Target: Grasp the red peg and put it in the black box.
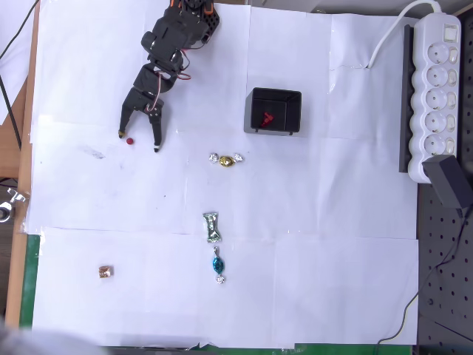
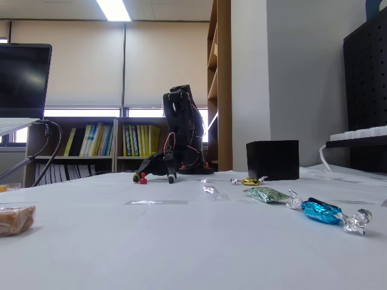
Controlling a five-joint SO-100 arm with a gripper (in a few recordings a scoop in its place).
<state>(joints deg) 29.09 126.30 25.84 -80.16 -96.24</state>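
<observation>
The red peg (image 1: 130, 140) is a tiny dark-red dot on the white paper at the upper left of the overhead view; in the fixed view the red peg (image 2: 143, 179) rests on the table. My black gripper (image 1: 139, 140) is open and lowered around it, the peg lying between the fingertips, close to the left finger (image 1: 122, 132) in the picture. In the fixed view the gripper (image 2: 153, 177) sits low at the table. The black box (image 1: 275, 111) stands to the right of the arm in the picture, with a bright-red angular piece (image 1: 267, 118) inside; the black box (image 2: 273, 159) is also seen from the side.
A gold candy (image 1: 226, 159), a green-wrapped candy (image 1: 212, 227), a blue candy (image 1: 217, 264) and a brown candy (image 1: 106, 272) lie on the paper. A white power strip (image 1: 439, 89) runs along the right edge.
</observation>
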